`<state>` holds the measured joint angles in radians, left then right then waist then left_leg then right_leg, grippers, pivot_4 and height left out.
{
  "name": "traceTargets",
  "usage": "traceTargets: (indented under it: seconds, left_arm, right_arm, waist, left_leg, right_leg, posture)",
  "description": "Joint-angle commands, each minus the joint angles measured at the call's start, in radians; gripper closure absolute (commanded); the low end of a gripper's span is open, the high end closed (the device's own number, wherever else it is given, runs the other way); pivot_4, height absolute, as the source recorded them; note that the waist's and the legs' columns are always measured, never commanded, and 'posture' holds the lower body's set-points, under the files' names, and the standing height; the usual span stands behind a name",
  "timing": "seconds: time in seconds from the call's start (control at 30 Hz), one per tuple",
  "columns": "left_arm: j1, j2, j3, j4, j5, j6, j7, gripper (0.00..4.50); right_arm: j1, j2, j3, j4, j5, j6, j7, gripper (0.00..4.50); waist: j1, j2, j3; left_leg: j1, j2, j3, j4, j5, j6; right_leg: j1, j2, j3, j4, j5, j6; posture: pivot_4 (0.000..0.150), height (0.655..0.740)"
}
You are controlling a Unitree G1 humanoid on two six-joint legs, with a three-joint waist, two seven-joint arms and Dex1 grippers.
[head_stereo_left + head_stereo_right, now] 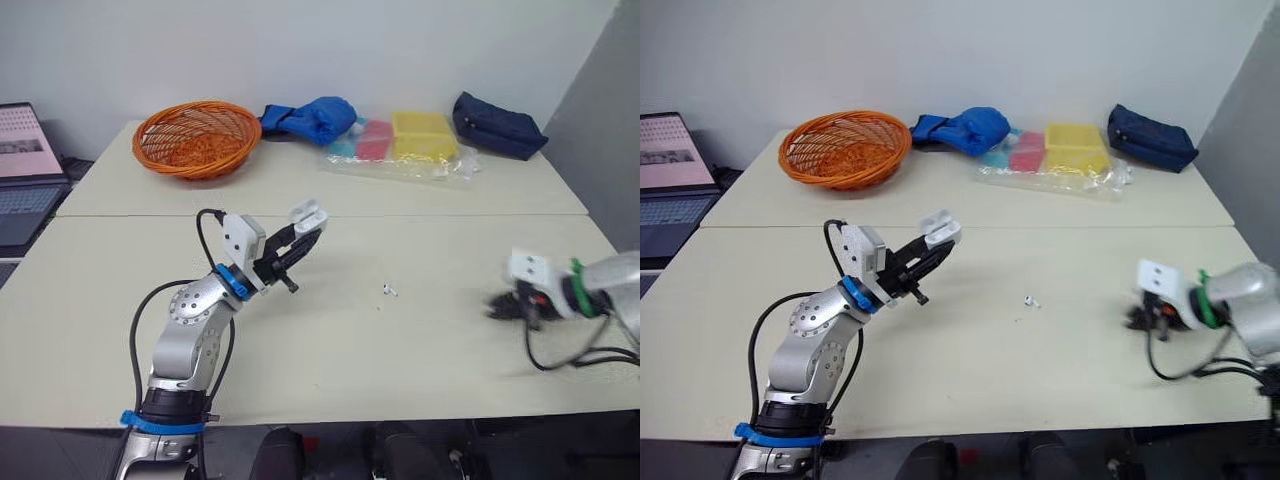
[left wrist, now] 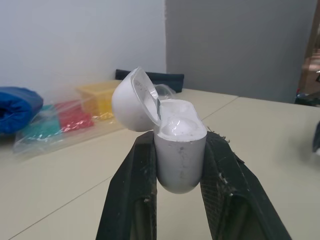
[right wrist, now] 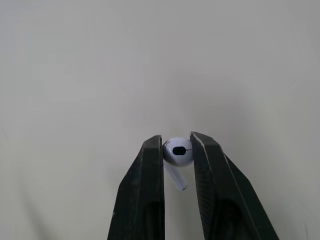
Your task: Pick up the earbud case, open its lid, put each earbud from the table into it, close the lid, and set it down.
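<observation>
Pale beige desk point(image 1: 330, 380) against a white wall carries an orange basket point(image 1: 197, 138), a blue cloth bundle point(image 1: 315, 118), a clear bag of coloured boxes point(image 1: 400, 145) and a navy pouch point(image 1: 497, 125) along its far side. The left gripper point(image 1: 302, 238), raised over the desk's left half, is clamped on the lower body of the white earbud case point(image 2: 179, 155), whose lid stands hinged open. The right gripper point(image 3: 176, 141), low near the desk's right edge, pinches one white earbud point(image 3: 178, 151) between nearly closed fingers. A second earbud point(image 1: 390, 290) lies on the desk between the two grippers.
</observation>
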<state>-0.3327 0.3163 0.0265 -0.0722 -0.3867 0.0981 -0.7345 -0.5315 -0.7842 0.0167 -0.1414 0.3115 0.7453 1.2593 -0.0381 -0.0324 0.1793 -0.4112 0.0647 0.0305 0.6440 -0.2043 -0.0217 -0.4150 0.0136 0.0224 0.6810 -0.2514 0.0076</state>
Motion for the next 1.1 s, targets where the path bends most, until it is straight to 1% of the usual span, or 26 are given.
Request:
traceTargets:
  seconds: [0.03, 0.1, 0.13, 0.2, 0.27, 0.37, 0.47, 0.57, 0.73, 1.1]
  left_arm:
    - [-0.030, -0.009, 0.003, 0.019, 0.009, -0.048, -0.003, 3.73]
    - [-0.057, -0.027, 0.002, 0.048, 0.011, -0.059, 0.009, 3.73]
    - [-0.079, -0.039, -0.003, 0.064, 0.013, -0.065, 0.014, 3.73]
    - [-0.104, -0.053, -0.008, 0.085, 0.017, -0.072, 0.017, 3.73]
    - [-0.123, -0.067, -0.008, 0.104, 0.020, -0.078, 0.021, 3.73]
    - [-0.152, -0.089, -0.012, 0.119, 0.028, -0.088, 0.033, 3.73]
    - [-0.169, -0.101, -0.012, 0.124, 0.032, -0.094, 0.043, 3.73]
    - [-0.176, -0.104, -0.010, 0.126, 0.037, -0.099, 0.047, 3.73]
    - [-0.182, -0.105, -0.011, 0.129, 0.044, -0.114, 0.053, 3.73]
    - [-0.191, -0.106, -0.004, 0.144, 0.061, -0.148, 0.064, 3.73]
  right_arm:
    - [-0.149, 0.166, -0.136, -0.211, 0.230, 0.246, -0.211, 4.05]
    - [-0.228, 0.289, -0.172, -0.255, 0.278, 0.301, -0.352, 4.05]
    - [-0.271, 0.379, -0.191, -0.263, 0.299, 0.298, -0.435, 4.05]
    - [-0.311, 0.489, -0.209, -0.265, 0.313, 0.287, -0.553, 4.05]
    - [-0.316, 0.564, -0.211, -0.258, 0.306, 0.255, -0.640, 4.05]
    - [-0.298, 0.647, -0.181, -0.248, 0.293, 0.178, -0.719, 4.05]
    - [-0.275, 0.677, -0.138, -0.240, 0.271, 0.122, -0.761, 4.05]
    - [-0.253, 0.672, -0.095, -0.230, 0.249, 0.073, -0.770, 4.05]
    - [-0.184, 0.680, 0.007, -0.187, 0.170, -0.014, -0.798, 4.05]
    - [-0.161, 0.693, 0.048, -0.147, 0.130, -0.078, -0.848, 4.05]
  waist:
    - [0.007, 0.001, 0.001]
    - [0.013, 0.002, 0.000]
    - [0.017, 0.002, 0.000]
    - [0.022, 0.001, 0.000]
    - [0.025, 0.001, 0.000]
    - [0.030, 0.001, 0.000]
    - [0.031, 0.001, 0.000]
    - [0.029, 0.001, 0.000]
    - [0.026, 0.001, 0.000]
    - [0.022, 0.001, 0.000]
  left_leg:
    - [0.000, 0.000, -0.003, 0.000, 0.000, 0.000]
    - [-0.001, 0.001, -0.004, -0.001, 0.000, 0.000]
    - [-0.003, 0.000, -0.004, -0.001, 0.000, 0.000]
    - [-0.005, 0.000, -0.003, 0.000, 0.000, 0.000]
    - [-0.010, -0.001, -0.002, 0.001, 0.000, 0.000]
    - [-0.013, -0.002, 0.000, 0.001, 0.000, 0.000]
    - [-0.014, -0.002, 0.000, 0.000, 0.000, 0.000]
    - [-0.013, -0.001, -0.001, 0.000, 0.000, 0.000]
    - [-0.011, -0.001, -0.001, 0.000, 0.000, 0.000]
    - [-0.011, -0.001, -0.001, 0.000, 0.000, 0.000]
  right_leg:
    - [0.000, 0.001, -0.001, 0.000, 0.000, 0.000]
    - [0.001, 0.001, -0.003, 0.000, -0.001, -0.003]
    - [-0.001, 0.000, -0.004, 0.000, -0.001, -0.003]
    - [-0.002, 0.000, -0.005, -0.001, -0.002, -0.003]
    - [-0.005, -0.001, -0.005, -0.002, -0.001, -0.002]
    - [-0.007, -0.004, -0.004, -0.003, -0.001, 0.000]
    - [-0.007, -0.003, -0.004, -0.004, -0.001, 0.000]
    - [-0.007, -0.002, -0.004, -0.003, -0.002, 0.000]
    - [-0.007, -0.001, -0.004, -0.002, -0.002, 0.000]
    - [-0.007, -0.001, -0.004, -0.002, -0.002, 0.000]
  posture:
    - [0.150, 0.7400]
    - [0.150, 0.7400]
    - [0.150, 0.7400]
    - [0.150, 0.7400]
    - [0.150, 0.7400]
    - [0.150, 0.7400]
    - [0.150, 0.7400]
    - [0.150, 0.7400]
    - [0.150, 0.7400]
    - [0.150, 0.7400]
